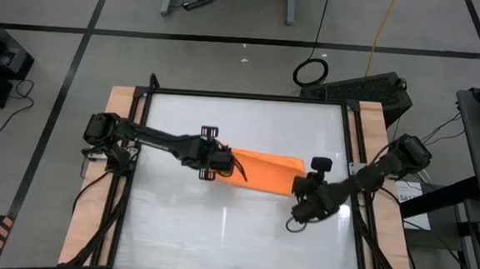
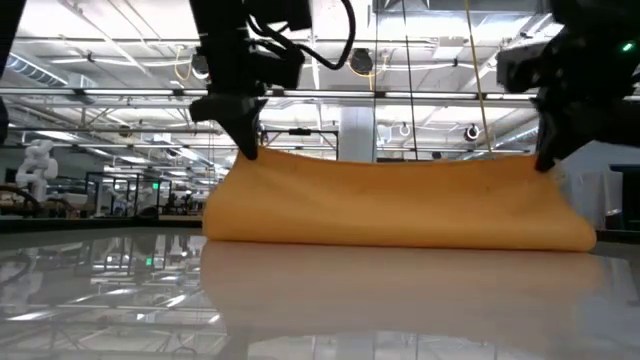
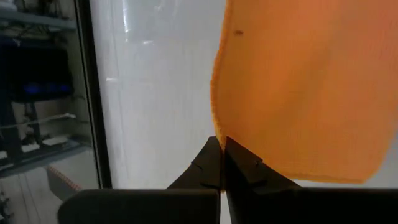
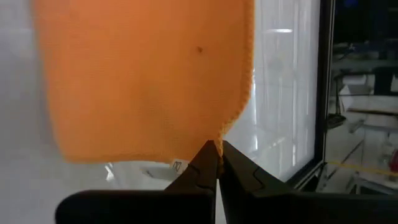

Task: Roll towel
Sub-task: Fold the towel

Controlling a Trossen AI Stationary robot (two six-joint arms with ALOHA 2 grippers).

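The orange towel [image 1: 264,171] is in the middle of the white table, held up by two corners with its top edge stretched between my grippers; in the low view its lower part [image 2: 400,235] rests on the table in a rounded fold. My left gripper [image 1: 213,149] is shut on the towel's left corner. My right gripper [image 1: 297,186] is shut on its right corner. The towel also shows in the left wrist view [image 3: 298,87] and the right wrist view [image 4: 143,81]. My left gripper pinches the towel's corner [image 3: 219,135] between its two fingertips, only at their free ends. The fingers point down at it from above [image 2: 247,148]. The corner is lifted and the cloth hangs below, its lower part on the table. My right gripper pinches the towel's other upper corner [image 4: 217,143] between its two fingertips, only at their free ends. The fingers come from above [image 2: 545,160]. The corner is lifted, the top edge runs fairly taut to the other gripper, and the lower part lies on the table.
The white tabletop [image 1: 217,233] has free room toward the near edge and toward the far edge [image 1: 249,118]. A black frame [image 1: 354,158] and wooden side strips [image 1: 103,184] border the table. A small white tag [image 4: 177,165] shows at the towel's lower edge.
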